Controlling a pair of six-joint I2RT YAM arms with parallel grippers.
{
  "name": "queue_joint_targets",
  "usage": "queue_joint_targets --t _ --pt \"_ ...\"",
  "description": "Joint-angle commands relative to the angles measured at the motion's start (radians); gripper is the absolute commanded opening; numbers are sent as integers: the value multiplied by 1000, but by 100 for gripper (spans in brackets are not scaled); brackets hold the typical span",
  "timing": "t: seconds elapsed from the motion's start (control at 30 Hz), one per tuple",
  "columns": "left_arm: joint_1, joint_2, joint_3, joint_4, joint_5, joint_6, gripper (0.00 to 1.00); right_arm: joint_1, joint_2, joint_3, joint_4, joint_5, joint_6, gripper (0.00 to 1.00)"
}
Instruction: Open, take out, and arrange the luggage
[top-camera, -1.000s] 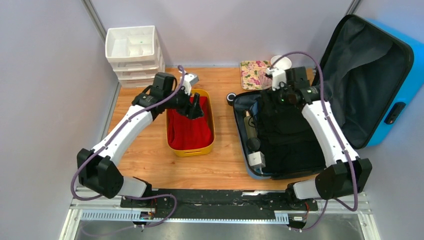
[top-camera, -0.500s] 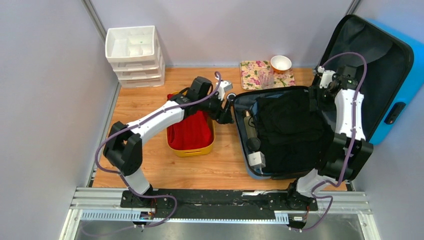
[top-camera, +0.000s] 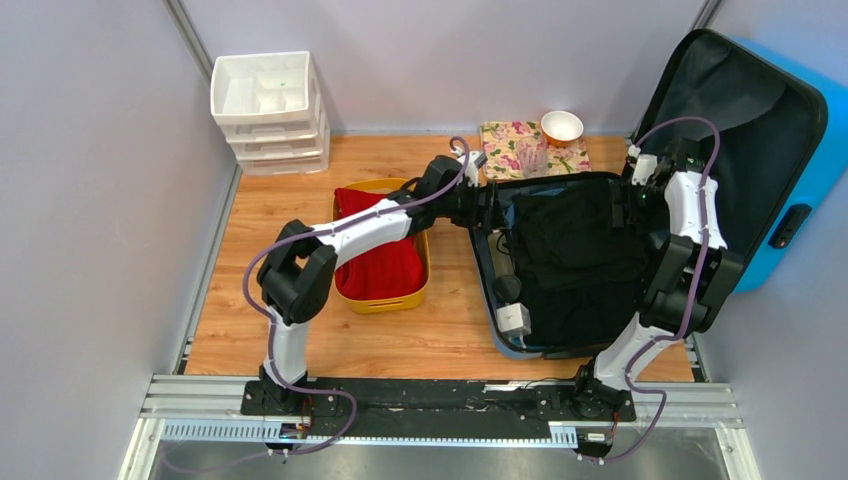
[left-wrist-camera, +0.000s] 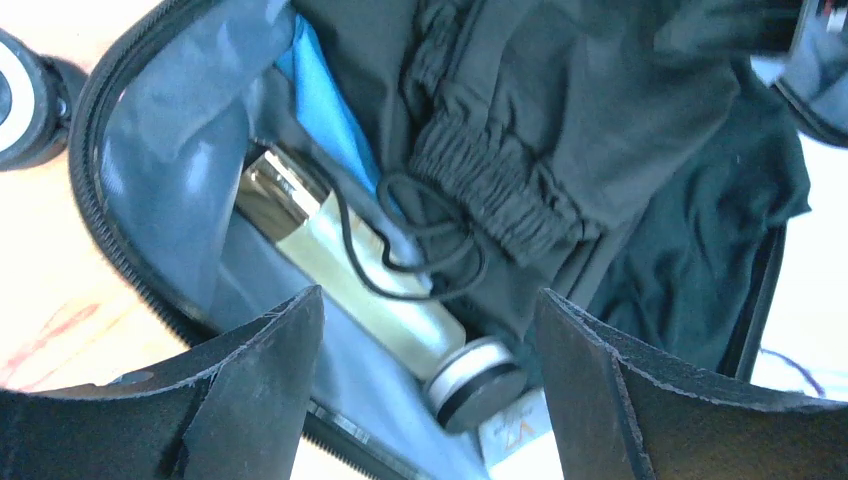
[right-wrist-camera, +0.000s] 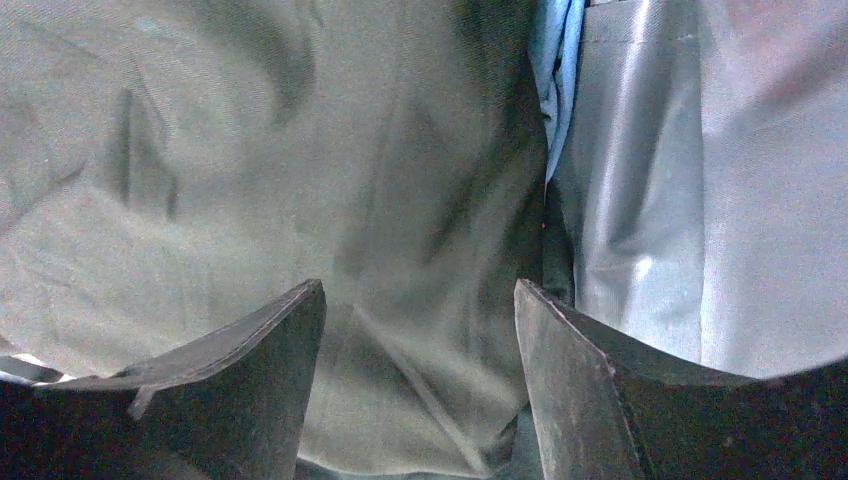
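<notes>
Now L gripper (left-wrist-camera: 430, 305) & R gripper (right-wrist-camera: 420, 290) are stretched out over luggage (top-camera: 800, 150), both spread, empty; bottle (left-wrist-camera: 310, 240) beside clothes (left-wrist-camera: 560, 130).

Open blue luggage (top-camera: 808, 150), black clothing (top-camera: 580, 265) inside, yellow tub (top-camera: 385, 303) of red cloth (top-camera: 385, 268) just beside

Pale lilac-grey walls close the space on three sides. The left wall (top-camera: 90, 220) stands well out from the left pincer (top-camera: 495, 212), the right wall (top-camera: 790, 390) lies on the outer side of the right pincer (top-camera: 620, 208), and the back wall (top-camera: 430, 60) rises beyond both. Grey metal posts (top-camera: 188, 35) mark the far corners. The table (top-camera: 320, 331) below both pincers is warm, light-brown wood. A white plastic drawer unit (top-camera: 268, 110) sits in the far corner, well to the left of the left pincer. A metal rail (top-camera: 430, 410) runs along the near edge, behind both. The light is soft and even.
</notes>
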Motion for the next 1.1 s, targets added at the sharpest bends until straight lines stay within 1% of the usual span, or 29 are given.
queue_joint_targets --t 0.0,0.07,0.2,0.33,0.37,0.43,0.53,0.6,0.63,0.67,0.7,0.73,0.8,0.87,1.07 --pt "-69 61 125 30 -197 -99 84 -25 30 55 33 -45 11 73" --pt "-90 86 153 6 -272 -122 84 -42 45 62 31 -64 9 73" --pt "-141 137 182 -6 -348 -185 85 -56 70 65 14 -119 -12 72" --pt "-166 183 204 -18 -369 -243 85 -57 80 62 2 -145 -20 65" --pt "-170 189 205 -20 -404 -253 85 -57 80 60 2 -151 -20 58" --pt "-179 215 224 -35 -422 -273 85 -57 79 62 2 -160 -23 53" --pt "-196 247 273 -78 -490 -268 86 -57 68 65 2 -170 -26 41" --pt "-210 282 315 -86 -507 -270 86 -60 62 63 2 -176 -32 30" --pt "-215 293 329 -93 -521 -273 86 -59 59 63 2 -180 -32 22" --pt "-225 313 343 -99 -547 -274 86 -60 54 63 3 -183 -34 19" --pt "-225 322 360 -95 -546 -280 86 -60 53 62 0 -187 -34 15" --pt "-225 330 363 -95 -544 -302 86 -60 51 63 -3 -194 -35 5" --pt "-225 348 368 -74 -529 -319 85 -60 48 66 -9 -203 -35 0" --pt "-227 362 368 -61 -506 -333 83 -62 44 66 -13 -210 -35 0" --pt "-225 384 363 32 -406 -359 69 -62 27 63 -10 -234 -34 0"
